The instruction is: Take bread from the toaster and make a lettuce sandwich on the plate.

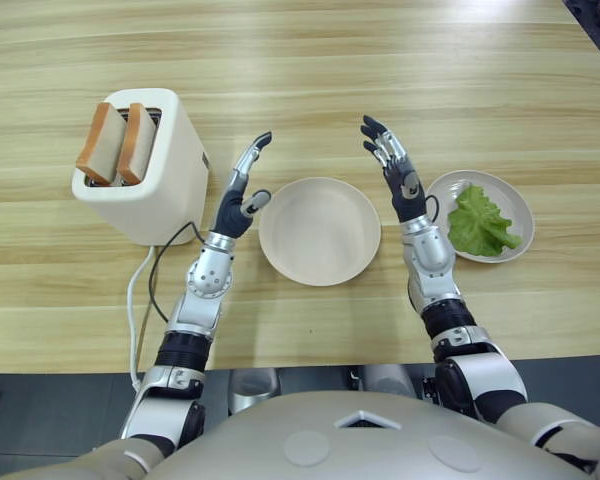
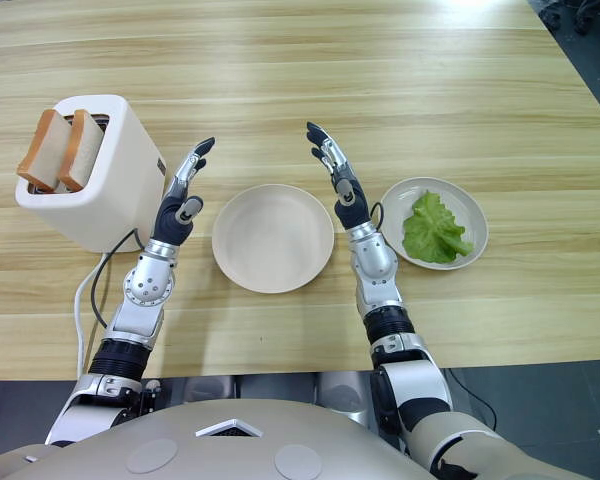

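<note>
You see the toaster's white cord [image 1: 131,310] trailing to the near edge of the table [image 1: 400,70], close beside the left forearm. The empty plate [image 1: 320,232] sits between the two hands. The left hand [image 1: 242,195] hovers with its fingers spread, just right of the toaster [image 1: 145,190], where two bread slices [image 1: 115,145] stand in the slots. The right hand [image 1: 395,172] is also spread and holds nothing. The lettuce [image 1: 480,222] lies on a small plate [image 1: 507,190] just to its right.
</note>
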